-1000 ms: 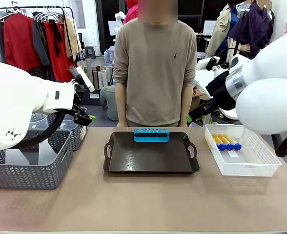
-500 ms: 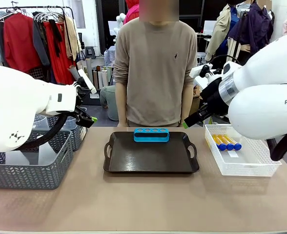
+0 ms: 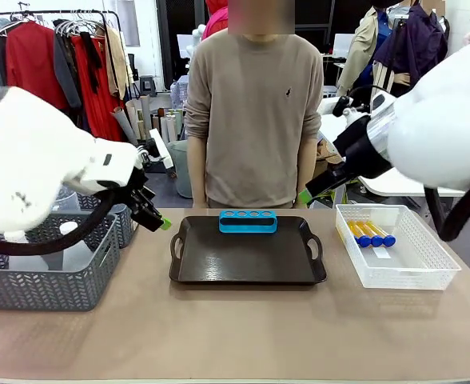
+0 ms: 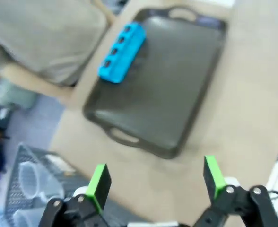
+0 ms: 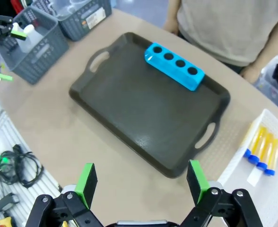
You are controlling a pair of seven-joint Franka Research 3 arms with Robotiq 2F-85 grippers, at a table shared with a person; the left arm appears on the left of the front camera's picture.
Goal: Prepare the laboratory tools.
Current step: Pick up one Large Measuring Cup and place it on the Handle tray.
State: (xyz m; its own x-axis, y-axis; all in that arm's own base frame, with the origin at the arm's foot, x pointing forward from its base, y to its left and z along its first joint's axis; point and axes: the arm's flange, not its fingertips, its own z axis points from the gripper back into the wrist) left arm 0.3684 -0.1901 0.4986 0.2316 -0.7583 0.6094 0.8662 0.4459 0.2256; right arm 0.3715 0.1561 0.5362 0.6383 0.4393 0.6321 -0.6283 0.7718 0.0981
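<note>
The left gripper [image 4: 155, 172] hangs above bare tabletop just off the near handle of the dark brown tray [image 4: 177, 90]. Its green pads [image 4: 99, 182] are spread wide, with nothing between them and nothing touched. The right gripper [image 5: 140, 176] is held high over the table's near side, also spread wide and empty, looking down on the same tray. In the front view the left gripper [image 3: 157, 218] sits low between the near grey mesh basket [image 3: 55, 280] and the tray's left handle. The right gripper [image 3: 311, 192] is raised past the tray's far right corner. A translucent white flask [image 3: 73, 254] stands in the near grey basket, and a second grey basket [image 3: 125, 226] sits behind it. On the right, well apart from the tray, blue-capped yellow test tubes [image 3: 371, 234] lie side by side in the far end of a white mesh basket [image 3: 427, 272]. The small blue four-hole rack [image 3: 248, 221] stands empty along the tray's far edge. Just beyond it, a person in a beige sweater [image 3: 255, 112] stands at the table.
</note>
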